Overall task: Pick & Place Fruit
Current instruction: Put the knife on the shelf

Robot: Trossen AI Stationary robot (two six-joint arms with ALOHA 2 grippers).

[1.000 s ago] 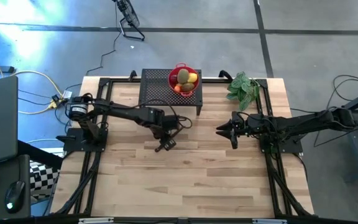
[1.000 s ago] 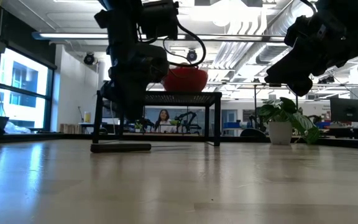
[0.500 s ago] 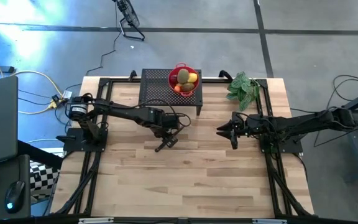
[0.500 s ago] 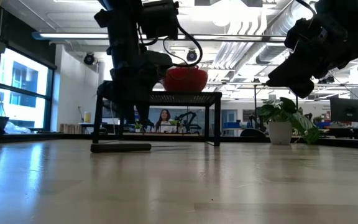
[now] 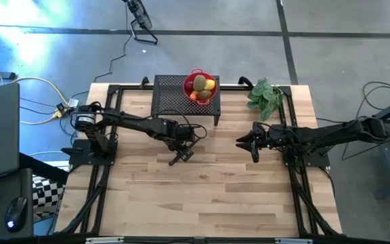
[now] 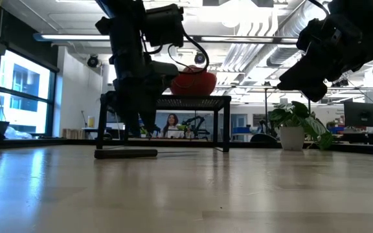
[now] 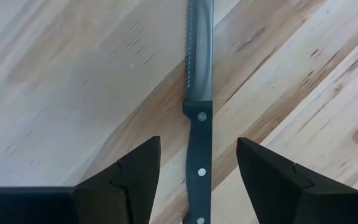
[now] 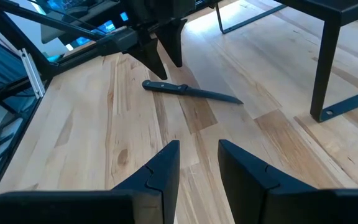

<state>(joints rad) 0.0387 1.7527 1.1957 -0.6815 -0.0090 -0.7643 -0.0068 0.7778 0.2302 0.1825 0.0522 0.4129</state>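
Wooden bench carries a black wire rack at its far edge, and a red bowl on that rack holds the fruit: yellow, brown-green and orange pieces are visible, heaped together.

Left claw hangs directly over a knife lying flat on the bench. Its 2 fingers stand apart, one on each side of the dark handle, touching nothing and holding nothing. Right claw waits above bare wood near the bench's right side, well apart from the bowl; its fingers stand slightly parted with nothing between them.

Risks, as judged from this position:
1. The left claw is lined up on the knife, not the fruit. Closing here would grip the wrong item.
2. The handle is thin and lies flat; a shallow pinch could let it twist or slide, and the serrated blade could score the wood.
3. The bowl sits raised on the rack. A reach toward it that clips the rim could tip it and send the round fruit rolling off the bench.
4. A potted plant stands near the right arm's path to the bowl and could be knocked.
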